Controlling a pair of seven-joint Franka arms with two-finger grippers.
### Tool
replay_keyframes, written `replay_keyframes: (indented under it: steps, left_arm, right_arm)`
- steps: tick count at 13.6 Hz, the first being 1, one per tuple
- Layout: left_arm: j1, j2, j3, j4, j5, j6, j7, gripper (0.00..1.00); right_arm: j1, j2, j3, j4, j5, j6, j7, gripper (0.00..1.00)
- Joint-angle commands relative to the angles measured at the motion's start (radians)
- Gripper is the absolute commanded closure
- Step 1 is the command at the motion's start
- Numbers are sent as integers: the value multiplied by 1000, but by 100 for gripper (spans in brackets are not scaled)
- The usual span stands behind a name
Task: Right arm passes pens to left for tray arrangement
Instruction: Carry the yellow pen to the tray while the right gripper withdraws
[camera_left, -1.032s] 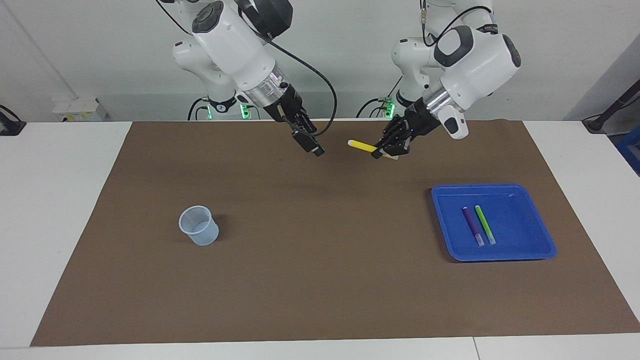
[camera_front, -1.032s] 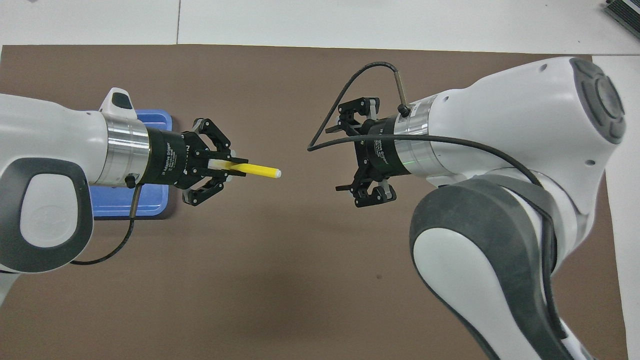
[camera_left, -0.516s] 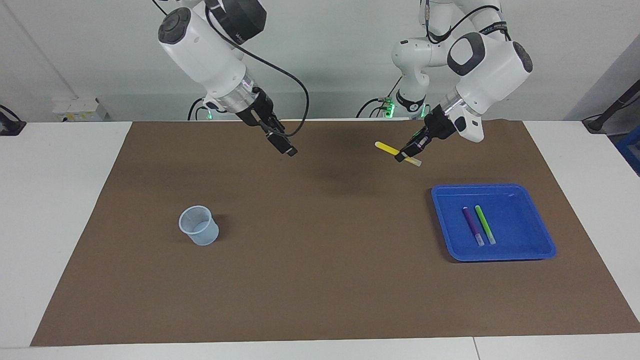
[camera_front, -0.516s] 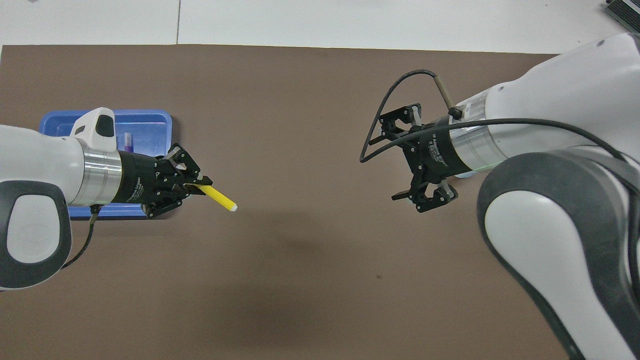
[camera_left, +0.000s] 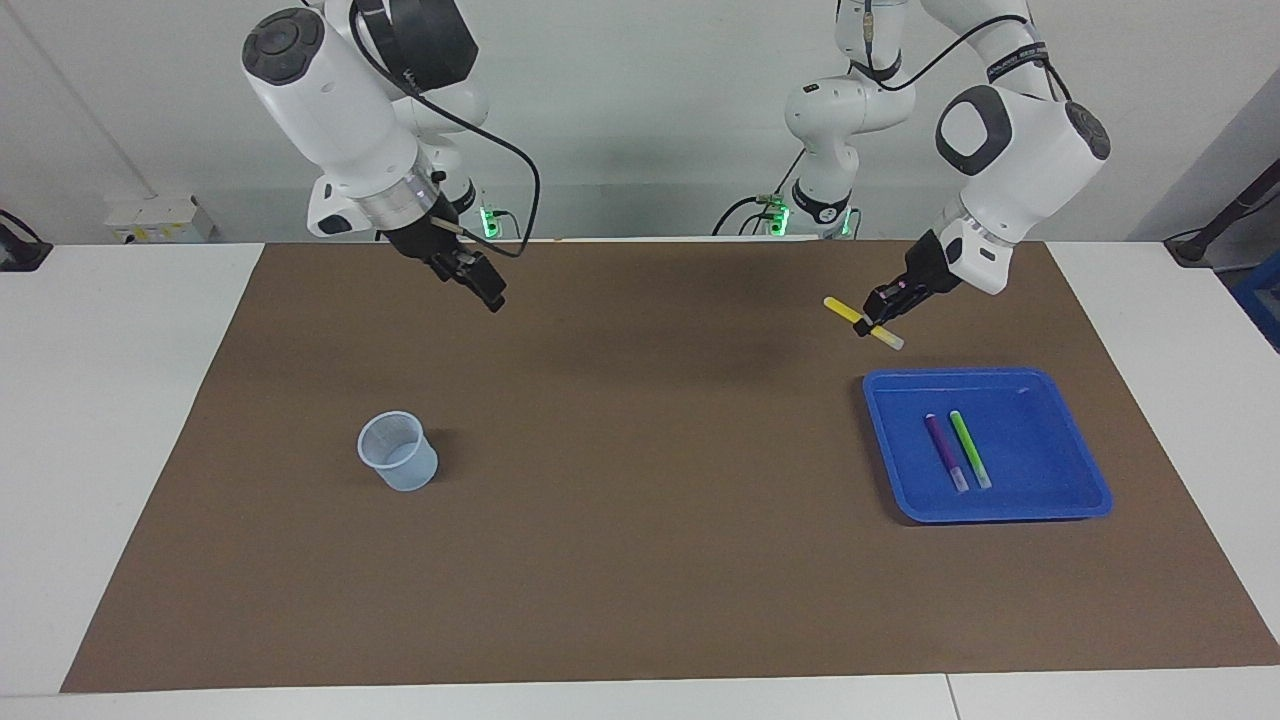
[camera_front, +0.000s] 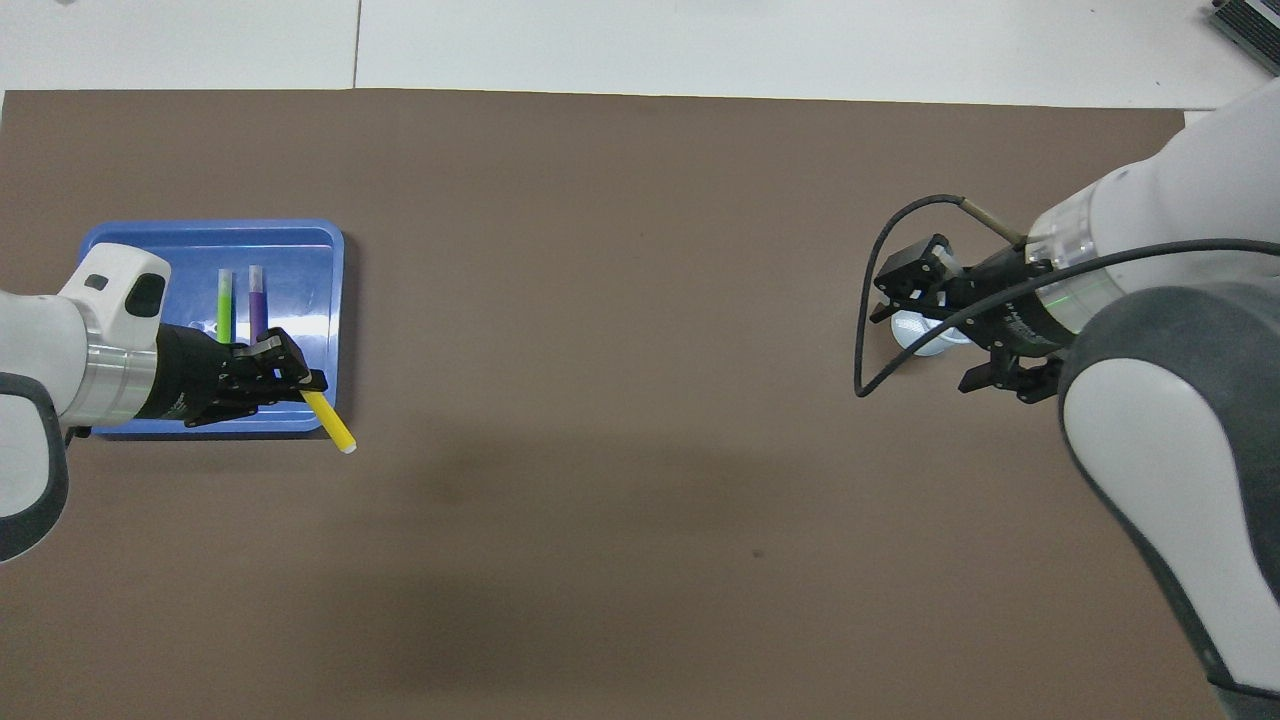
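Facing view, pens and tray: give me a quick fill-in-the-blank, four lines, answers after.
1. The left claw is shut on the ____ pen.
2. The number of pens lying in the blue tray is ____.
3. In the tray, the purple pen lies beside the ____ pen.
4. The right claw, holding nothing, has its fingers ____, while the translucent cup stands on the brown mat.

Answers: yellow; two; green; open
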Motion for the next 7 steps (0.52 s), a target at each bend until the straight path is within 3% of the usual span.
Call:
replay_keyframes:
  steps: [1, 3, 7]
  left_arm:
    - [44, -8, -8, -39, 43, 33, 123, 100]
    - [54, 6, -8, -45, 115, 81, 206, 100]
    - [107, 58, -8, -32, 224, 116, 295, 100]
  right_arm:
    - [-123, -23, 10, -24, -27, -13, -287, 0]
    - [-170, -25, 9, -19, -39, -11, -444, 0]
    - [-174, -86, 12, -14, -165, -19, -524, 0]
